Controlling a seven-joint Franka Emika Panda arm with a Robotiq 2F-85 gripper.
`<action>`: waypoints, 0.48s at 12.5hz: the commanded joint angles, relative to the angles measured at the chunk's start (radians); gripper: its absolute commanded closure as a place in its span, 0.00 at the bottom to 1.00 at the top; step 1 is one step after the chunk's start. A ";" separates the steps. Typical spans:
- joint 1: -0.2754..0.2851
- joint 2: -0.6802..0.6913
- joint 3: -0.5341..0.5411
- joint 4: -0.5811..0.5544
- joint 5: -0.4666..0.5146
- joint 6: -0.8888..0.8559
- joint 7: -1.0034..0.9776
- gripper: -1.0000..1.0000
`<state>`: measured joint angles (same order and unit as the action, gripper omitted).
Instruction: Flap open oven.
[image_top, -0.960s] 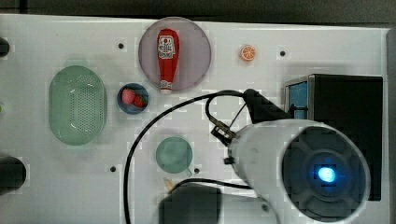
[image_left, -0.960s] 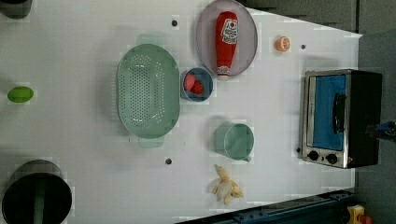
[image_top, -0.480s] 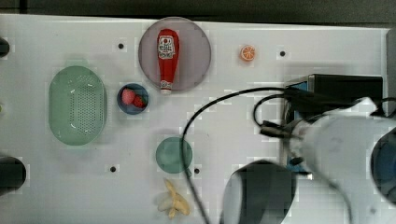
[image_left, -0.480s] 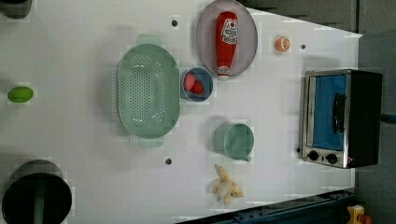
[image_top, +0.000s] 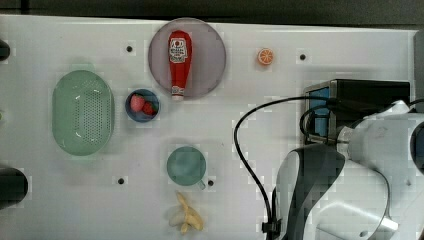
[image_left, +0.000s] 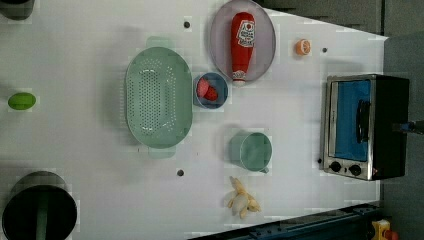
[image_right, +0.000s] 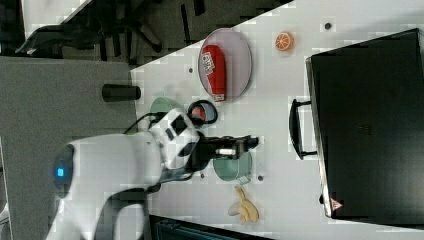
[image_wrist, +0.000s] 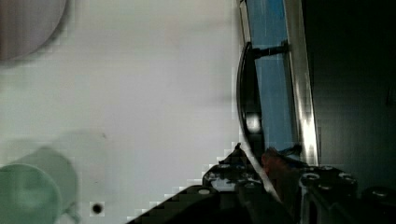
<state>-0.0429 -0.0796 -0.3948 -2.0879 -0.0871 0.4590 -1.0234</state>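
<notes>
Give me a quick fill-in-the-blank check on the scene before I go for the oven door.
1. The oven door is still ____.
2. The ketchup bottle lies on a ____.
3. The small blue bowl holds ____.
4. In the left view, the banana lies just below the green ____.

Missing words: shut; plate; strawberries; cup

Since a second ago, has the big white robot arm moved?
Yes. In the top view the white arm has swung toward the top view's right, off the banana and over the oven.
</notes>
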 joint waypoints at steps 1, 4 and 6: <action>-0.001 0.045 -0.041 -0.046 -0.004 0.146 -0.171 0.83; -0.003 0.112 -0.060 -0.086 -0.001 0.261 -0.171 0.83; -0.005 0.154 -0.065 -0.093 -0.001 0.298 -0.171 0.83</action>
<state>-0.0550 0.0653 -0.4468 -2.1465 -0.0903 0.7461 -1.1211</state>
